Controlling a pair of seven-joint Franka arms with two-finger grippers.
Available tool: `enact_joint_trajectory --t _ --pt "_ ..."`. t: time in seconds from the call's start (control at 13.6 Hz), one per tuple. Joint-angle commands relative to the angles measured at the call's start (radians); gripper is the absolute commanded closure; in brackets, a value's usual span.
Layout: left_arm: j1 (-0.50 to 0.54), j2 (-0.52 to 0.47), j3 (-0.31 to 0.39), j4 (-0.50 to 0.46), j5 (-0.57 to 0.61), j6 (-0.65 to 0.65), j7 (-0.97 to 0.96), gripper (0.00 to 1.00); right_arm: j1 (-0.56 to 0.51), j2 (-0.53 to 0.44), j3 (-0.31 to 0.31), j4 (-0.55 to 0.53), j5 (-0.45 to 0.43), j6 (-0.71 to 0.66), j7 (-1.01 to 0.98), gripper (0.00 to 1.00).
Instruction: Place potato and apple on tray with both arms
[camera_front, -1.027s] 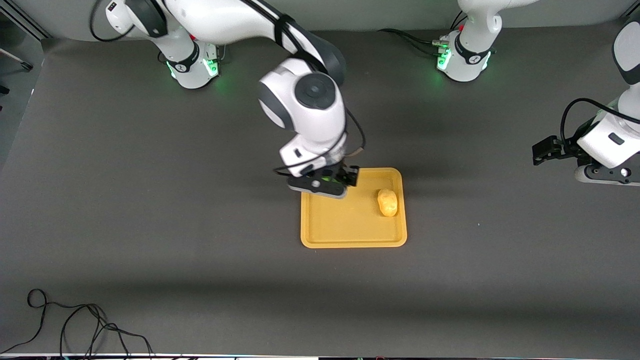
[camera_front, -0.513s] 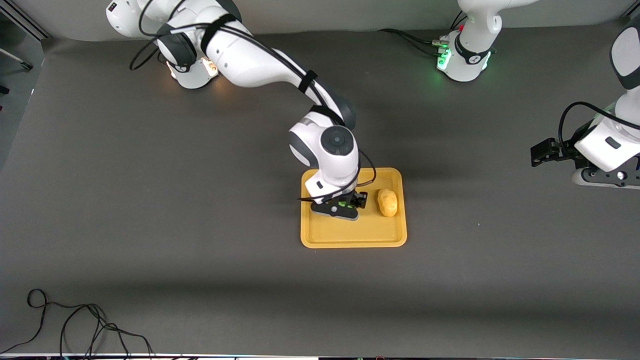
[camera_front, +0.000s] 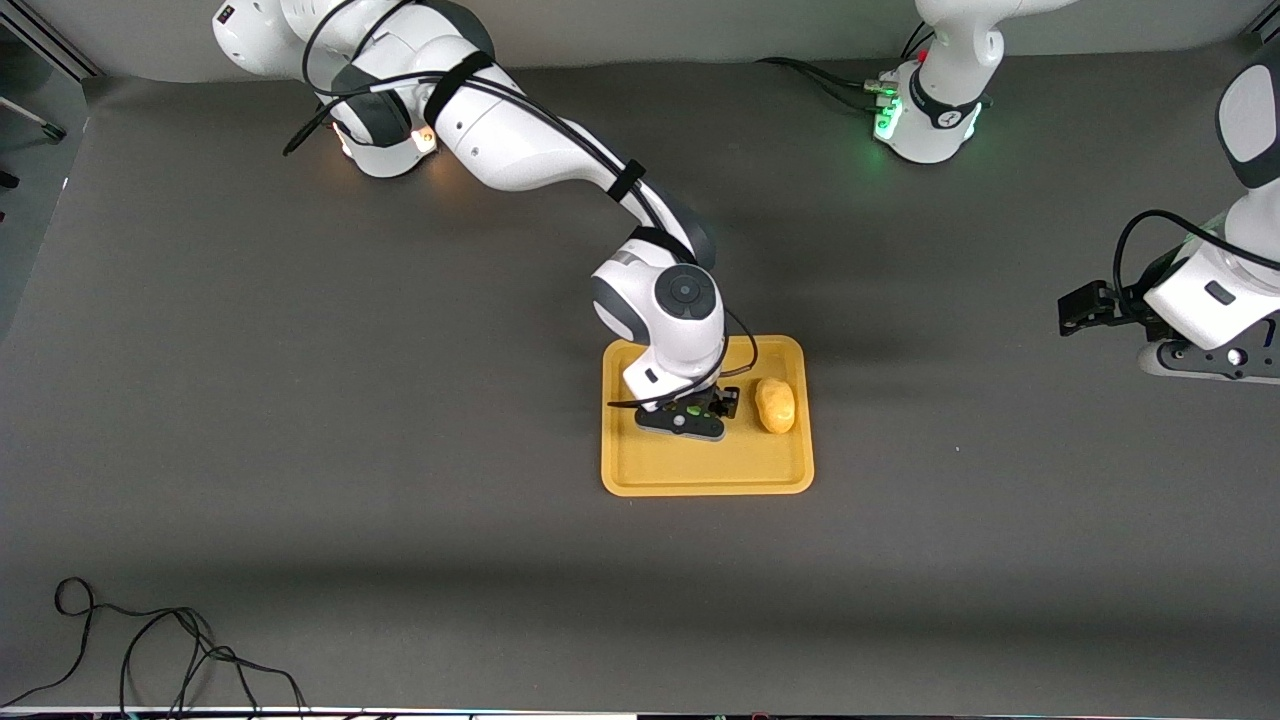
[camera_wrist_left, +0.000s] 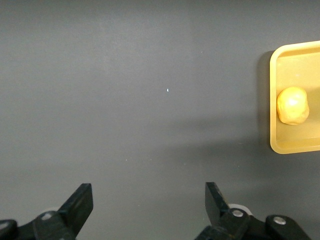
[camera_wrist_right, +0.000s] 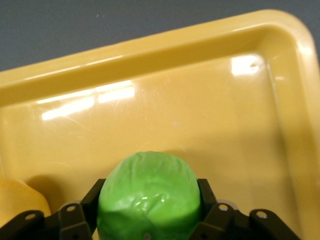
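The yellow-orange tray (camera_front: 700, 470) lies mid-table. The potato (camera_front: 775, 405) lies on it, toward the left arm's end; it also shows in the left wrist view (camera_wrist_left: 293, 105) and at an edge of the right wrist view (camera_wrist_right: 17, 200). My right gripper (camera_front: 697, 412) is low over the tray's middle, beside the potato, shut on the green apple (camera_wrist_right: 149, 195), of which only a sliver (camera_front: 694, 411) shows from the front. The tray floor (camera_wrist_right: 200, 125) fills the right wrist view. My left gripper (camera_wrist_left: 148, 207) is open and empty, raised over bare table at the left arm's end (camera_front: 1085, 308).
A black cable (camera_front: 150, 650) lies coiled on the table near the front camera at the right arm's end. The arm bases (camera_front: 925, 115) stand along the table edge farthest from the front camera. The dark table (camera_front: 400, 420) surrounds the tray.
My right gripper has come down with the apple from over the tray's corner farthest from the front camera to low over its middle. The left arm has barely shifted.
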Motion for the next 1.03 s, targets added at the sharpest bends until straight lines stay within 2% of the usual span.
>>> enact_joint_trajectory --t 0.0,0.07,0.29,0.51,0.81,0.95 --pt "0.003 -0.003 0.001 0.006 0.010 -0.005 0.018 0.00 0.014 0.037 -0.011 0.037 -0.019 0.017 0.030 0.06" --pt "0.003 -0.003 -0.001 0.006 0.009 -0.005 0.018 0.00 0.014 0.031 -0.011 0.035 -0.017 0.013 0.027 0.00" --pt "0.003 -0.002 0.001 0.007 0.007 -0.010 0.026 0.00 0.011 -0.031 -0.016 0.038 -0.014 -0.091 0.028 0.00" --pt "0.016 -0.002 -0.001 0.009 0.006 -0.012 0.028 0.00 -0.017 -0.167 -0.009 0.038 0.001 -0.277 0.028 0.00" --pt "0.016 -0.002 -0.001 0.009 0.006 -0.019 0.028 0.00 -0.118 -0.372 -0.009 0.037 0.050 -0.493 0.011 0.00" --pt "0.016 -0.003 -0.001 0.010 0.006 -0.021 0.028 0.00 -0.165 -0.472 -0.017 0.026 0.049 -0.591 -0.091 0.00"
